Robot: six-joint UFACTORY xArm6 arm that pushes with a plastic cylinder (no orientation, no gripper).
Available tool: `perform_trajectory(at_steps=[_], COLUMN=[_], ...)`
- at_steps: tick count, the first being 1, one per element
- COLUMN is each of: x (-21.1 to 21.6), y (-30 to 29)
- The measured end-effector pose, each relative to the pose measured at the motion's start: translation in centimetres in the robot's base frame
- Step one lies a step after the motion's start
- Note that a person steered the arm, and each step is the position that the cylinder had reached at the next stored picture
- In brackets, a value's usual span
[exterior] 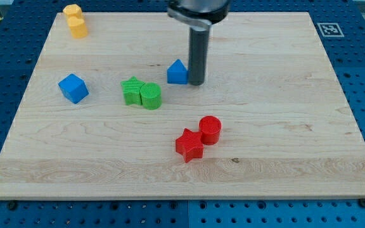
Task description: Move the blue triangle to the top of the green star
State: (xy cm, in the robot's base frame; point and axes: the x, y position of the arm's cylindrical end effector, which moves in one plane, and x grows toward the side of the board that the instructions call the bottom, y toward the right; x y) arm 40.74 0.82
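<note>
Blue triangle (177, 72) sits just above centre of the wooden surface (284, 139), my tip (196, 83) pressed against its right side.

There is no gripper here, only the dark rod, so nothing opens or closes. The green star (132, 90) lies just lower left of the triangle, touching a green cylinder (151, 96) on its right. A blue cube (73, 88) stands apart at mid left. A red star (189, 145) and red cylinder (210, 130) touch, lower centre. Two yellow blocks (75, 21) huddle in the upper left corner.
</note>
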Motion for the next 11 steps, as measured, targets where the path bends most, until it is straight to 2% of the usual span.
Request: perform_trajectory(at_steps=[1, 3, 4, 6, 7, 11], x=[-0.8, -1.2, -1.9, -2.0, -3.8, -5.8], y=[-3.9, -1.6, -6.3, -8.1, -9.1, -7.5])
